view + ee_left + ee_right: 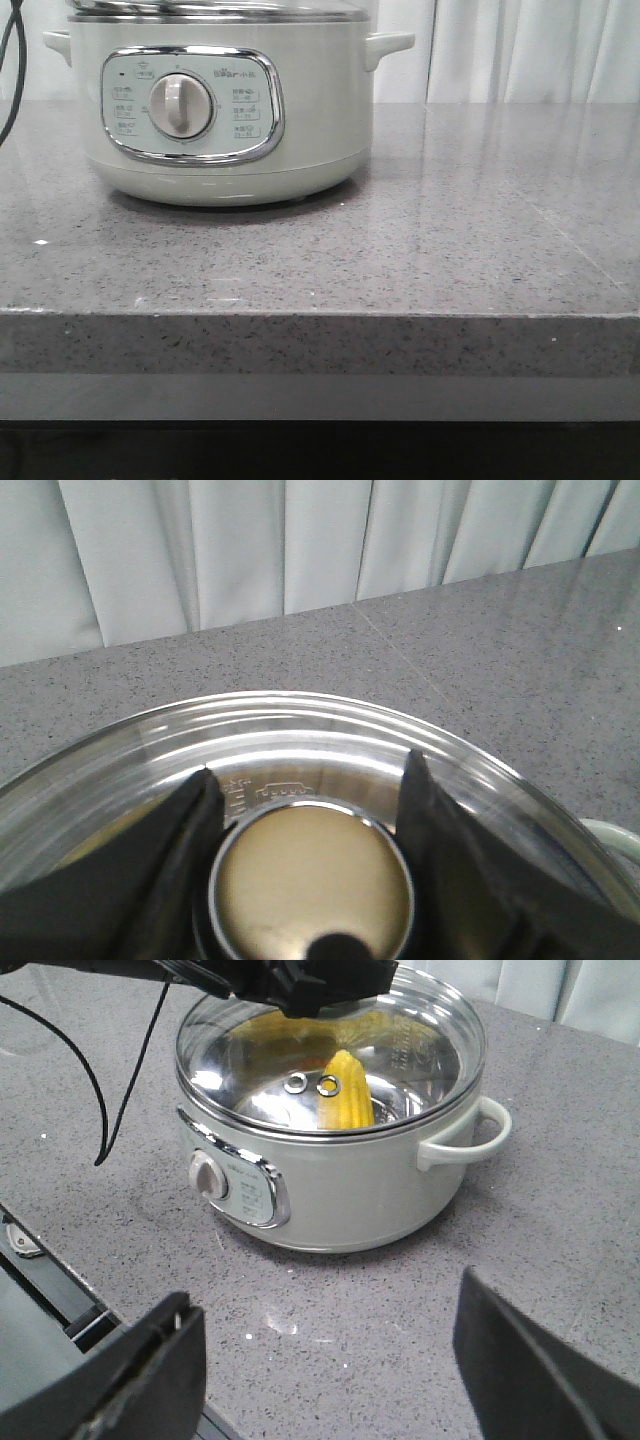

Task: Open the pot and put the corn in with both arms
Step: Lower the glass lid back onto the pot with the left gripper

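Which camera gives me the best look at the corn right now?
The right wrist view: the corn lies inside the pot, visible through the glass lid. The front view shows only the pot's body; the left wrist view shows no recognisable cob.

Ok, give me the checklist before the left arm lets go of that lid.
1. Corn inside the pot: ok, seen through the glass.
2. Lid seated on the pot's rim: looks level, ok.
3. Left pincer centred on the lid knob: ok, a finger on each side.
4. Left pincer's grip on the knob: ok, the fingers press it.
5. Right pincer clear of the pot: ok, open and holding nothing, apart from the pot.
6. Pot flat on the counter, away from its edge: ok.
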Robot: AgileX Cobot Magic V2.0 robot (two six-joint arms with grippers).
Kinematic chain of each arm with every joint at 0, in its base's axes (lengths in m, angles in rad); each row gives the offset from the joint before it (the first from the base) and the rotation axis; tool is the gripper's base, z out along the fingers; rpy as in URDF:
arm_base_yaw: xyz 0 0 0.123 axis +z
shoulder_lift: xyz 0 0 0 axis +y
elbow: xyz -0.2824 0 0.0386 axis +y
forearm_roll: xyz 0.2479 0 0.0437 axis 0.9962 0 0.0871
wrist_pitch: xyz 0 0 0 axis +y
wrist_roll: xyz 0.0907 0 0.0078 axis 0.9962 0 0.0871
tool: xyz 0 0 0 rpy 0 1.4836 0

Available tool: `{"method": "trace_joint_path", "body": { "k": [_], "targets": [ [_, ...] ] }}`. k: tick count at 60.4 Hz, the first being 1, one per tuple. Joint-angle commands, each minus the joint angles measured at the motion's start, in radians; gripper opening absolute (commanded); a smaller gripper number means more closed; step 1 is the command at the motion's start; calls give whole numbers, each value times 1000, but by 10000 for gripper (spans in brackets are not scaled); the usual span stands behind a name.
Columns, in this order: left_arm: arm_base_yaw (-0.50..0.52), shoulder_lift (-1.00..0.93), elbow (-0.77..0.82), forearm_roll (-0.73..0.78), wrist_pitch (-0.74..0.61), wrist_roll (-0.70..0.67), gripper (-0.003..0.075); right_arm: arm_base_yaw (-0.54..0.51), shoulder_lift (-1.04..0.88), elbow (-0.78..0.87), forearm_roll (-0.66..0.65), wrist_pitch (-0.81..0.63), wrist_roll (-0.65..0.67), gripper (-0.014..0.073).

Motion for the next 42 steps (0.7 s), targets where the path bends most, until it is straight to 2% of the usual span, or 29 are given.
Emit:
{"method": "trace_joint_path", "body": {
  "k": [1,7,25,38,42],
  "targets": [
    [-5,-52,-44,1,-119,5,262,1,-8,-25,8,-72,-1,540],
    [-5,-52,-44,-41,-119,5,262,1,-8,-25,8,-72,-1,540],
    [-5,-52,-44,-41,-88,5,272,1,-8,-25,8,-72,-1,540],
    [-5,-52,-44,-58,-82,5,477,1,-8,-25,8,-72,-1,540],
    [-5,-52,-44,-58,-73,5,503,1,-8,-25,8,-72,-1,540]
  ]
}}
